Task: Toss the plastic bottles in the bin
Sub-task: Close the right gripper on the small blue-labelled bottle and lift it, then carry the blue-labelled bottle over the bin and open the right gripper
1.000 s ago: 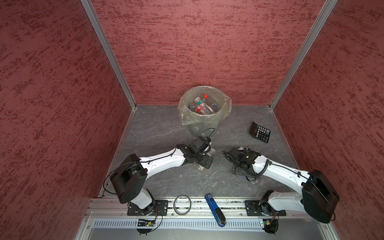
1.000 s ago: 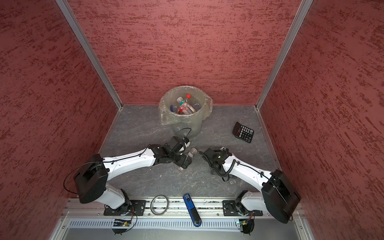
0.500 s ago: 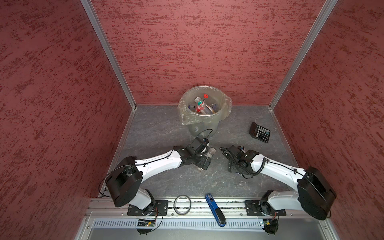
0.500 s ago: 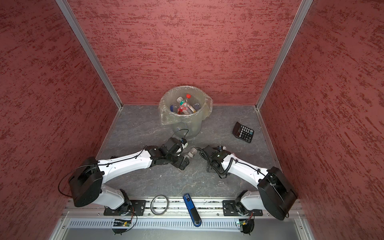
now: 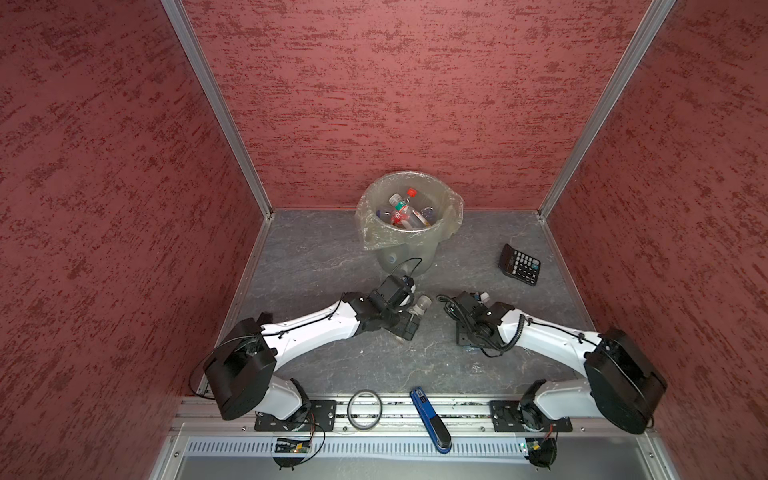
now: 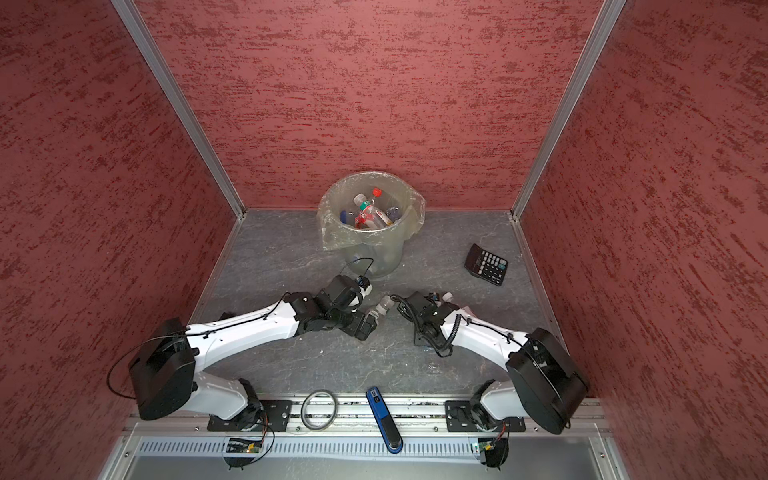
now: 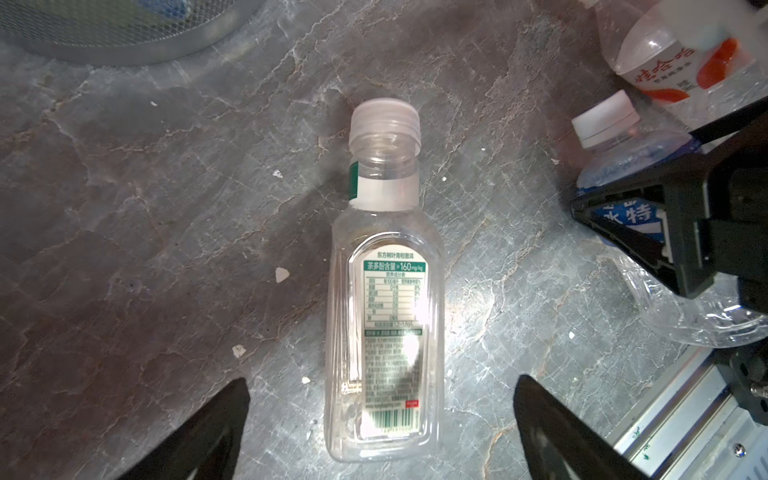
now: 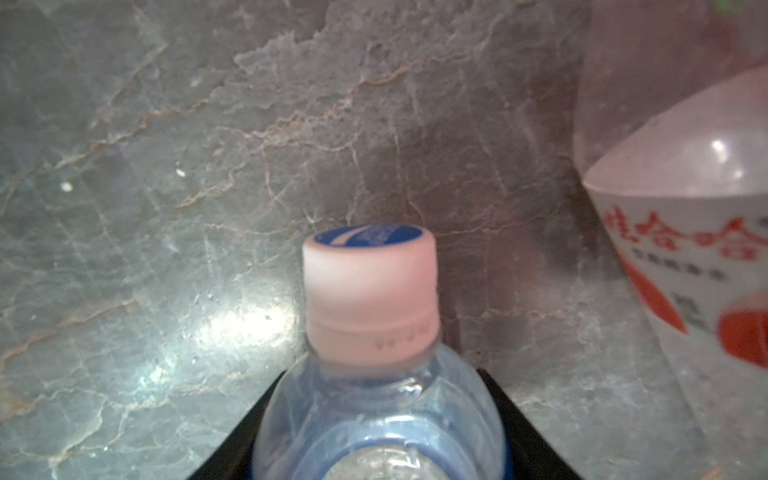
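A clear bottle with a green-and-white label lies on the grey floor, and its cap shows in a top view. My left gripper hangs open over it, one finger on each side, touching nothing. My right gripper is shut on a blue-labelled bottle with a white cap; its fingers press both sides. A red-and-white labelled bottle lies just beside that one. The bin stands at the back middle with several bottles inside.
A black calculator lies at the back right. A blue-and-black stapler and a grey ring rest on the front rail. Red walls close in both sides and the back.
My right gripper's fingers have closed in on the blue-labelled bottle. Both arms have shifted slightly. The left gripper has stayed open.
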You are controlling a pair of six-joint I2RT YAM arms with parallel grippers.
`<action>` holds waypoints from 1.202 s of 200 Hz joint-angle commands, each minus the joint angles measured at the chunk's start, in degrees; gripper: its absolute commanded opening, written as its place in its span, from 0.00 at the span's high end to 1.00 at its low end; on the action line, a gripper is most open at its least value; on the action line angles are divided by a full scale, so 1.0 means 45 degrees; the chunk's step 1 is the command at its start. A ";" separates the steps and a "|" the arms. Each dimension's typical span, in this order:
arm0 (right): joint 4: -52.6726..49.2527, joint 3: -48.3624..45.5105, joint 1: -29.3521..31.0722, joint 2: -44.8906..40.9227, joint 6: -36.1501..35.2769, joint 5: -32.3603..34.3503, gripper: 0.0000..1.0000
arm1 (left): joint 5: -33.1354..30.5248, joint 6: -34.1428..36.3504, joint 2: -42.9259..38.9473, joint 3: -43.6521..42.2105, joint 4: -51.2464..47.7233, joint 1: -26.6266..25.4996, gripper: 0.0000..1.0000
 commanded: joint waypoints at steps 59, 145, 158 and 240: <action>-0.0128 0.0782 0.0099 -0.3144 -0.0855 0.1075 0.54 | -0.0071 -0.0999 -0.0139 -0.0039 -0.0242 0.0135 0.01; 0.2076 0.2424 0.1694 -0.8016 -0.3401 0.4252 0.59 | -0.0304 -0.2966 -0.2279 -0.1213 0.0591 0.0845 0.01; 0.2681 0.2623 0.1931 -0.8147 -0.3914 0.4512 0.60 | -0.0469 -0.3175 -0.2575 -0.1389 0.0551 0.0972 0.01; 0.5509 0.4435 0.2358 -0.6814 -0.5733 0.4017 0.59 | -0.0880 -0.4043 -0.3897 -0.2512 0.0661 0.1569 0.01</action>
